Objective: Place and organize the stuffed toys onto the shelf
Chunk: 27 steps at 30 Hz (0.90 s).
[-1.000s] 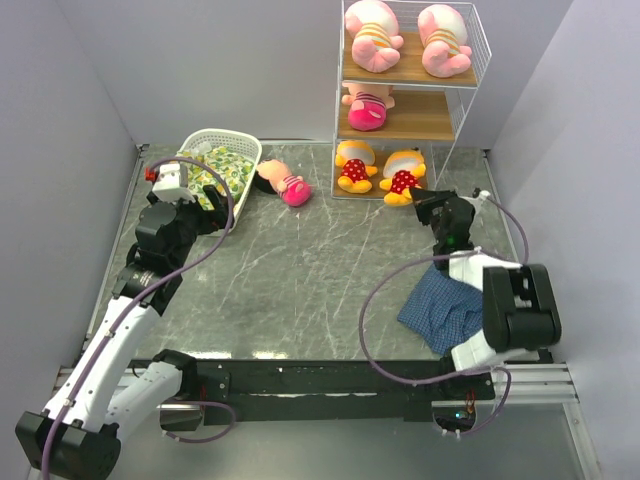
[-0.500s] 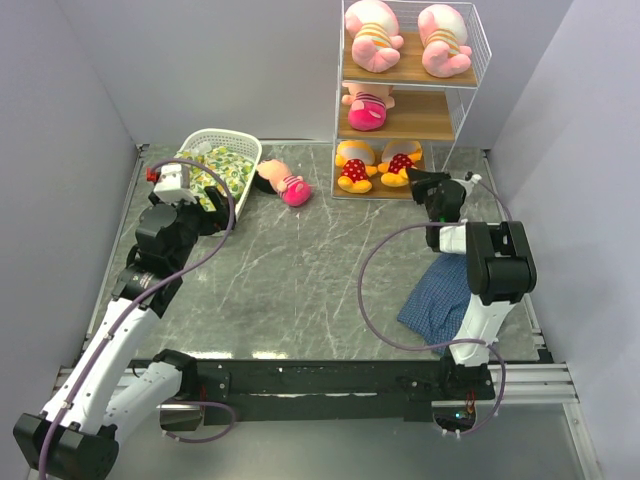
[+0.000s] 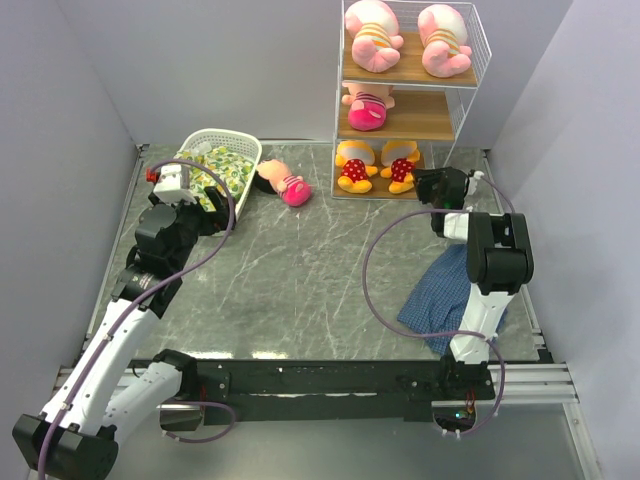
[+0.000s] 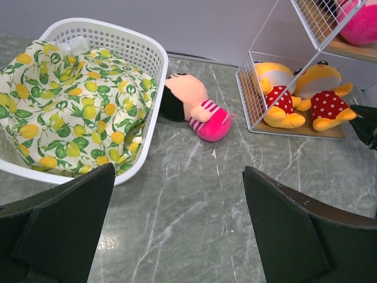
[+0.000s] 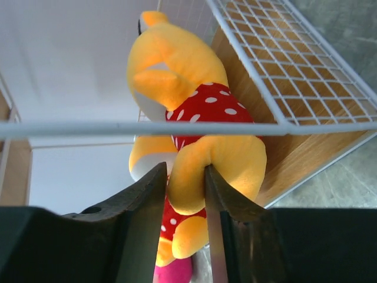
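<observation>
Five stuffed toys on shelf; patterned cloth in basket

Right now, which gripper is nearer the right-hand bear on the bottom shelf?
Right. The right gripper is letting go of the bear's limb; the left gripper hovers by the basket.

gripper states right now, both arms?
Left gripper: open, empty.
Right gripper: opening around the leg of a bear.
</observation>
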Tool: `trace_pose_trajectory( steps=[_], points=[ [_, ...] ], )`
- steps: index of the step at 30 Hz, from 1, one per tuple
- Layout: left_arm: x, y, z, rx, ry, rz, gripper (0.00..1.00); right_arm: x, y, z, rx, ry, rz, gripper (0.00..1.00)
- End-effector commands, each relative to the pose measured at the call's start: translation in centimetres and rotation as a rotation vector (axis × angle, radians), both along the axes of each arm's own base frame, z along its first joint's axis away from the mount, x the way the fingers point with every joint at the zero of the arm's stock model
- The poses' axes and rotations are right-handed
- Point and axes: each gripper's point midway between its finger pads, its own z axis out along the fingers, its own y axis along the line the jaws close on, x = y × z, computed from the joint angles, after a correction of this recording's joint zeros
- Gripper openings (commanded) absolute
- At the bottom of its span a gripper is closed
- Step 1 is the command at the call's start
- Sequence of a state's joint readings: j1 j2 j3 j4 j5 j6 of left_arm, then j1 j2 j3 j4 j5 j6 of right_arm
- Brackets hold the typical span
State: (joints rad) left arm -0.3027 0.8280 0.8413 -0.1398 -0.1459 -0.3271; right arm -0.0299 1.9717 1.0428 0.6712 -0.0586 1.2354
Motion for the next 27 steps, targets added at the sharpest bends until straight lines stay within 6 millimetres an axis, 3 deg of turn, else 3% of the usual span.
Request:
trace_pose_trajectory(
  steps=[1, 9, 18, 22, 27],
  points=[
    [-0.1, 0.0, 1.9, -0.012, -0.060, -0.002, 0.96, 1.3, -0.6, 2.5, -0.028, -0.024, -0.014, 0.41],
    [0.1, 0.4, 1.5, 0.003, -0.051, 0.020, 0.96, 0.6, -0.9, 2.7, -0.031, 0.016, -0.017, 0.55],
    [0.3, 0.8, 0.8, 0.018, -0.036, 0.050, 0.96, -1.2, -0.1, 4.3, -0.058, 0.023, 0.051, 0.59],
    [0.4, 1.0, 0.5, 0.024, -0.029, 0.063, 0.96, -2.9, 1.4, 6.1, -0.071, -0.034, 0.144, 0.59],
    [0.2, 1.3, 0.8, 0.020, -0.043, 0.076, 0.97, -5.6, 2.0, 5.6, -0.118, 0.011, 0.169, 0.61]
  ],
)
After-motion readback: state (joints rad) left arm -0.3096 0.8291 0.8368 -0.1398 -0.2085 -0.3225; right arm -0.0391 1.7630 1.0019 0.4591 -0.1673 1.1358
